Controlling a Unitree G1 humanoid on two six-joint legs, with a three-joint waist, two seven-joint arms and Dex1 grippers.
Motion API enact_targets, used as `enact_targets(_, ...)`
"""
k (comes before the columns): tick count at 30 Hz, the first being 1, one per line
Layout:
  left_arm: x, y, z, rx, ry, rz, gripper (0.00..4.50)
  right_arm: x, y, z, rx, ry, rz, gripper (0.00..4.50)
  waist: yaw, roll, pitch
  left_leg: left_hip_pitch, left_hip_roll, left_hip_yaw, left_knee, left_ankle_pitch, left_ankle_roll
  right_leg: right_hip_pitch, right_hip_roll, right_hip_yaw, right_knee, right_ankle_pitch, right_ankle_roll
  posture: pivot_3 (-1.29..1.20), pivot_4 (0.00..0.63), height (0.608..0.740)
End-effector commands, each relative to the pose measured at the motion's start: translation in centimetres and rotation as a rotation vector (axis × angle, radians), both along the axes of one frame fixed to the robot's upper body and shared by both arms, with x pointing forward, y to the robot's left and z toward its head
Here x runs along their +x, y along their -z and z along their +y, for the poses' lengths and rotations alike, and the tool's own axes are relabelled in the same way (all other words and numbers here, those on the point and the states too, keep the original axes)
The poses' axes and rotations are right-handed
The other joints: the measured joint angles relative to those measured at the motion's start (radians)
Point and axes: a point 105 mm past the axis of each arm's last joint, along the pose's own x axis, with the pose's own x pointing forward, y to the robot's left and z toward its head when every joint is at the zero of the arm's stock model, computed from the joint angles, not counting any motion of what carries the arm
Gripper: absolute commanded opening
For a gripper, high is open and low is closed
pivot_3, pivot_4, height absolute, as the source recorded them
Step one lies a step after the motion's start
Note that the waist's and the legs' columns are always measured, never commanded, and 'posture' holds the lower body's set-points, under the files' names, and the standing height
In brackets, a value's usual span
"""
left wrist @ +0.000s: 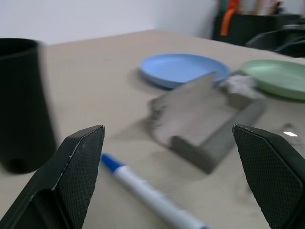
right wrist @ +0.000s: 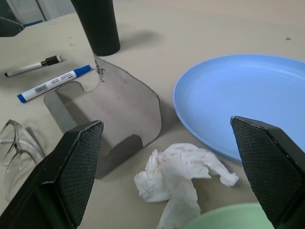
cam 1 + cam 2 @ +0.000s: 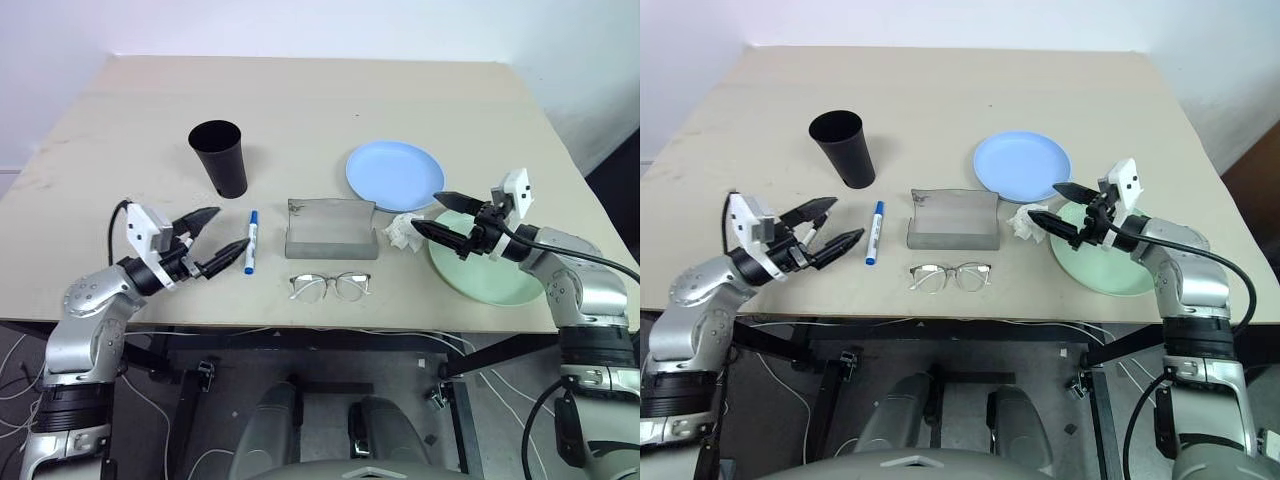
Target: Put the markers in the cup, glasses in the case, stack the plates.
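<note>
L end effector (image 3: 222,241): jaws wide, nothing held; I've got it hovering over the bench (image 3: 300,100) just beside the blue-cap marker (image 3: 250,242).
R end effector (image 3: 432,212): spread wide too, empty, tips over the rim of the green plate (image 3: 480,275), near the tissue (image 3: 404,232).
Case (image 3: 332,228): open, mid-bench — my landmark.
Blue-cap marker: just L of case, lying flat.
2nd marker (image 2: 33,67): black cap, on the far side of the blue one from the case, by my L tips.
Cup (image 3: 219,157): upright, behind-L of case.
Glasses (image 3: 330,286): in front of case, near bench edge.
Blue plate (image 3: 394,174): behind-R of case; green plate R of it, apart.
Step, I judge: marker pick w/ L.
How: line jaws across barrel mid-length, come down square, close gently; lift level, then tip blue end down over cup rim. Don't knock cup.
</note>
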Motion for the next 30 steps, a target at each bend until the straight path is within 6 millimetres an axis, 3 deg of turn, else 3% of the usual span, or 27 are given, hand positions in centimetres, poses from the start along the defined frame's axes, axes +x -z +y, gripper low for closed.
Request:
enact_targets(1,0.1,-1.4,-0.9,-0.003,0.041,-0.044,4.48,-0.4,-2.1,-0.6,-0.006,0.003,-0.076,4.50,0.000,0.000,0.000,0.000,0.000,0.000,0.000,0.000,0.000,0.000,0.000,0.000,0.000,0.000,0.000,0.00,0.150,0.727)
enact_targets(8,0.4,-3.0,-1.9,0.006,0.076,-0.072,4.48,-0.4,-2.5,-1.3,0.009,0.041,-0.088,4.50,0.001,0.000,0.000,0.000,0.000,0.001,0.000,0.001,0.002,0.001,0.000,0.000,0.000,0.002,0.003,0.00,0.150,0.727)
enact_targets(15,-0.1,-2.4,-2.4,0.035,0.110,-0.048,4.48,-0.3,-2.2,-2.6,-0.021,0.078,-0.002,4.50,0.001,0.000,0.000,0.000,0.000,0.001,0.000,0.001,0.002,0.001,0.000,0.000,0.000,0.002,0.003,0.00,0.150,0.727)
enact_targets(21,0.0,-1.5,-3.4,0.041,0.132,-0.032,4.48,-1.9,-1.4,-3.1,-0.113,0.043,0.164,4.50,0.003,0.000,0.000,0.000,0.000,0.000,0.000,0.000,0.002,0.000,0.000,0.000,0.000,0.000,0.000,0.00,0.150,0.727)
enact_targets(30,1.3,-0.5,-3.9,0.076,0.139,-0.025,4.48,-4.8,1.3,-2.3,-0.351,-0.041,0.403,4.50,0.000,0.001,0.000,-0.002,0.000,0.000,0.000,-0.001,0.001,0.000,0.000,0.000,-0.001,0.000,0.000,0.00,0.150,0.727)
